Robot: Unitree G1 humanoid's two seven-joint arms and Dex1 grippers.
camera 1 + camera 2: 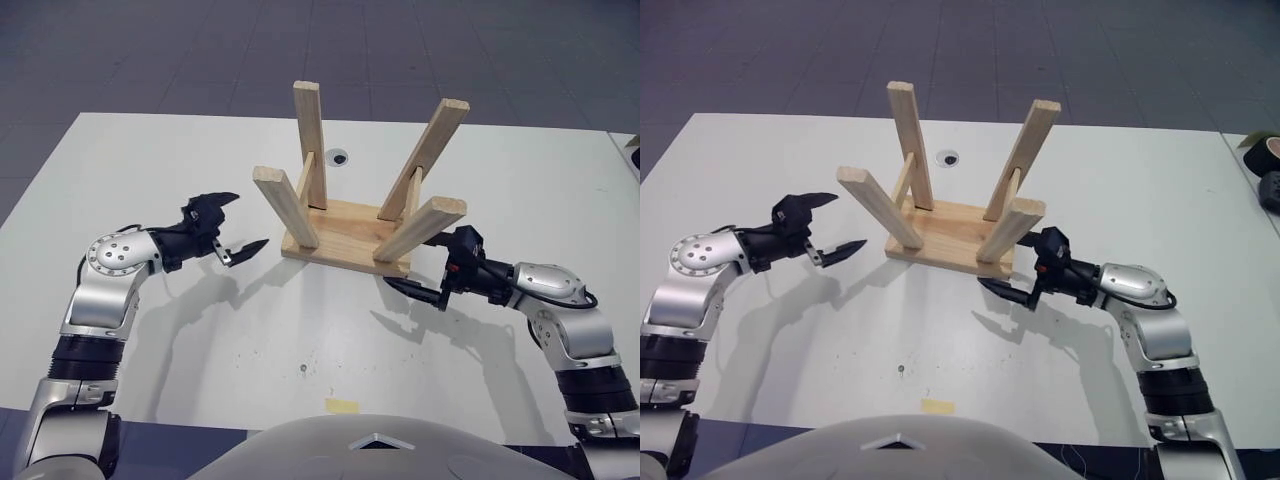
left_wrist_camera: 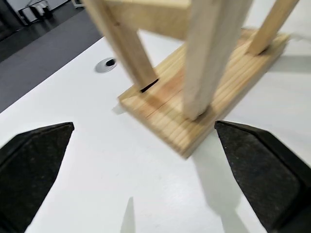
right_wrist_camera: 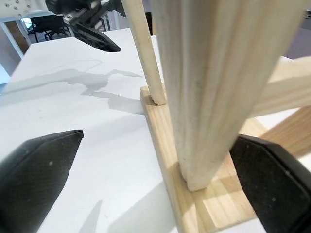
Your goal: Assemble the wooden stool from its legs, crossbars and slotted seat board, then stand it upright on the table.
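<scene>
The white table (image 1: 520, 170) carries the stool (image 1: 360, 222) near its middle, upside down. Its seat board (image 1: 338, 246) lies flat as a steady base, so the four legs (image 1: 309, 115) splay upward from their slots. It looks assembled, and I judge only the turn upright is left. The right pincer (image 1: 415, 262) is spread wide around the near right leg, probably lining up a grasp for the flip. The left pincer (image 1: 247, 221), also released and empty, hovers just left of the board.
</scene>
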